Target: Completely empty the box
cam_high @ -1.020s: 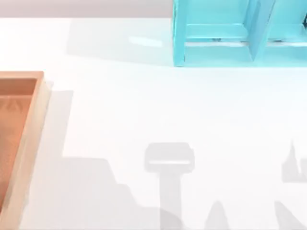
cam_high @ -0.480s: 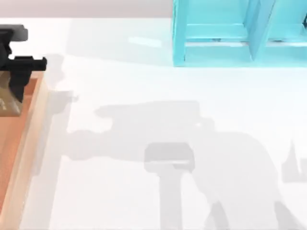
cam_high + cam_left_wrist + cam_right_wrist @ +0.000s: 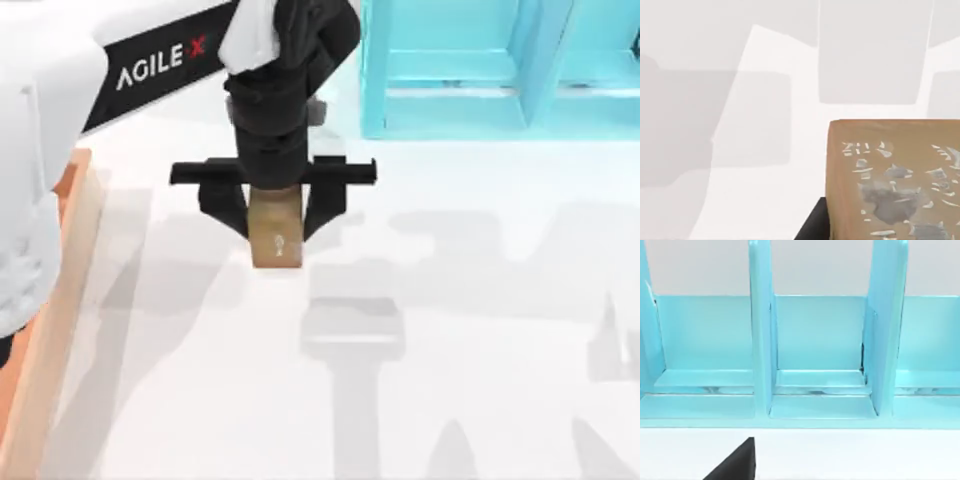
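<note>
- The left gripper [image 3: 274, 215] hangs over the white table [image 3: 480, 260], a little toward 11 o'clock from the middle of the top view, its white arm marked AGILE X reaching in from about 10 o'clock.
- Its two black fingers [image 3: 222, 208] are clamped on a small golden-brown cube [image 3: 275, 232], one finger on each side; the cube's lower face carries a pale mark.
- In the left wrist view the cube [image 3: 895, 180] sits close to the camera, its face patterned with grey and white flecks, with bare table behind it.
- The box [image 3: 55, 300] lies at 9 o'clock at the table's left edge; its light tan rim wall shows, partly covered by the arm, and the cube is well apart from it, toward 3 o'clock of the rim.
- A cyan shelf unit [image 3: 480, 70] stands at 1 o'clock.
- The right wrist view faces the shelf unit's [image 3: 815, 355] open compartments.
</note>
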`<state>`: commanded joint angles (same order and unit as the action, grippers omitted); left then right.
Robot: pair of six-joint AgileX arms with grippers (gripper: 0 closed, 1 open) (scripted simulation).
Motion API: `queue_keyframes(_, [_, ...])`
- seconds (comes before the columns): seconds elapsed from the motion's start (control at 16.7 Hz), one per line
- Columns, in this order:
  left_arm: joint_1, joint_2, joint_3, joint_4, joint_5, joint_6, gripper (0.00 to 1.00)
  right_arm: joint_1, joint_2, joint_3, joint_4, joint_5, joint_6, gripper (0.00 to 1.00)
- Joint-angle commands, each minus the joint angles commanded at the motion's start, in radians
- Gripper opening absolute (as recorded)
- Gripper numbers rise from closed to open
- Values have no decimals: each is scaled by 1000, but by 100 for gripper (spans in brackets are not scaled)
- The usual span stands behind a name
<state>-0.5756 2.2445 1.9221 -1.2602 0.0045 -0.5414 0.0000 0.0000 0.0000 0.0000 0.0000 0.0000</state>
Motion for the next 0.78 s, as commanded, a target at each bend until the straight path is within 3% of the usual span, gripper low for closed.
queue_keyframes(0.42, [-42, 25, 19, 16, -1, -42, 0, 0, 0, 0, 0, 0, 0, 100])
queue_keyframes(0.78, [-42, 46, -70, 134, -2, -42, 0, 0, 0, 0, 0, 0, 0, 100])
